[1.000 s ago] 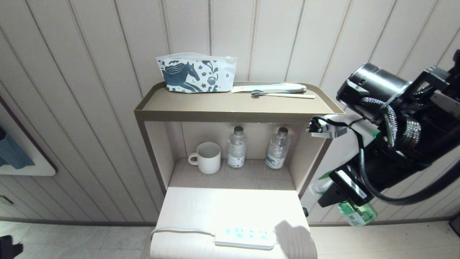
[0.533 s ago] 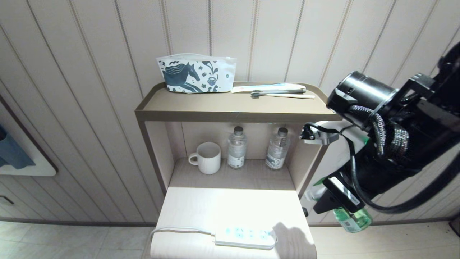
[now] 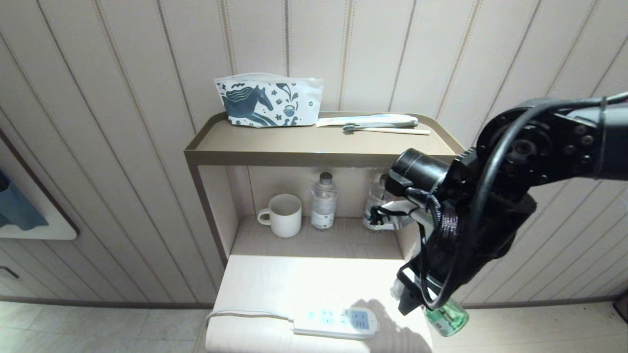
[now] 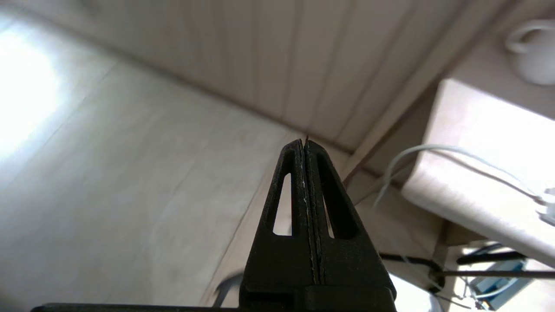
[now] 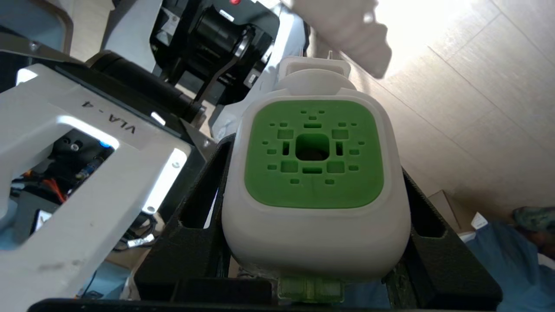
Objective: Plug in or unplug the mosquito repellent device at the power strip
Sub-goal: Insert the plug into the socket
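Head view: the right gripper (image 3: 417,296), fingers clamped on the mosquito repellent device (image 3: 444,318), had swung left to just right of the power strip (image 3: 338,322) at the desk (image 3: 294,279) near edge; plugging-in remained. Left gripper (image 4: 303,147) fingers were closed, empty. We counted two water bottles (image 3: 323,201), one mug (image 3: 283,214).

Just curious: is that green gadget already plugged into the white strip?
No, the mosquito repellent device hangs in the right end effector, beside the power strip.
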You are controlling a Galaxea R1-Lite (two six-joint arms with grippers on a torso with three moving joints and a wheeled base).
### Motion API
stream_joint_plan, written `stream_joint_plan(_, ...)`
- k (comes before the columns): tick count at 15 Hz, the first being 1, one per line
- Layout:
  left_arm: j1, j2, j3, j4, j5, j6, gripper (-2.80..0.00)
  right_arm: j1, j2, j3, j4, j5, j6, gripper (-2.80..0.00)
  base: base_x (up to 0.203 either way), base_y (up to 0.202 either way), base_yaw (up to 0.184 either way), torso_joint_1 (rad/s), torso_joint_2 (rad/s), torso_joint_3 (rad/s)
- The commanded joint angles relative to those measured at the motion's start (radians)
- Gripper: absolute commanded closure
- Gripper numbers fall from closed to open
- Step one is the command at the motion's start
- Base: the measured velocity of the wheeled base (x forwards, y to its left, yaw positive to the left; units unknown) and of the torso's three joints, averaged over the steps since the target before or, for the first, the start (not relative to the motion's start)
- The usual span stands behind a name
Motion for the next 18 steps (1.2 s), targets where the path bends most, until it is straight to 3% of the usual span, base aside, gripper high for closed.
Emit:
stream_joint_plan(1,-0.008,0.0,0.091,-0.129,-0.127,0.024,0.0,0.019,0.026,0.017,-0.009,-0.002,0.006,0.0,0.0,0.0,0.0,0.0,0.0,0.0)
stream_joint_plan(4,-0.022,-0.011,0.169,-0.2,-0.205,0.107,0.0,0.02,0.031,0.017,-0.01,-0.002,0.007,0.0,0.0,0.0,0.0,0.0,0.0,0.0)
stream_joint_plan(6,-0.021,-0.012,0.228,-0.276,-0.218,0.134,0.0,0.019,0.029,0.017,-0.01,-0.003,0.006,0.0,0.0,0.0,0.0,0.0,0.0,0.0)
stream_joint_plan(7,-0.022,-0.012,0.314,-0.359,-0.225,0.149,0.0,0.017,0.029,0.019,-0.01,-0.005,0.006,0.0,0.0,0.0,0.0,0.0,0.0,0.0)
stream_joint_plan(9,-0.022,-0.01,0.46,-0.657,-0.252,0.162,0.0,0.017,0.019,0.025,-0.01,-0.007,0.004,0.0,0.0,0.0,0.0,0.0,0.0,0.0)
stream_joint_plan(10,-0.022,-0.01,0.486,-0.709,-0.27,0.161,0.0,0.018,0.011,0.027,-0.01,-0.008,0.004,0.0,0.0,0.0,0.0,0.0,0.0,0.0)
stream_joint_plan(13,-0.022,-0.005,0.48,-0.686,-0.291,0.155,0.0,0.017,0.003,0.011,-0.013,-0.016,-0.028,0.0,0.0,0.0,0.0,0.0,0.0,0.0)
stream_joint_plan(15,-0.022,-0.006,0.472,-0.667,-0.334,0.134,0.0,0.008,0.007,-0.002,-0.003,-0.086,-0.078,0.0,0.0,0.0,0.0,0.0,0.0,0.0)
stream_joint_plan(18,-0.022,-0.008,0.484,-0.705,-0.291,0.232,0.0,0.012,0.008,0.046,-0.005,-0.107,-0.058,0.0,0.0,0.0,0.0,0.0,0.0,0.0)
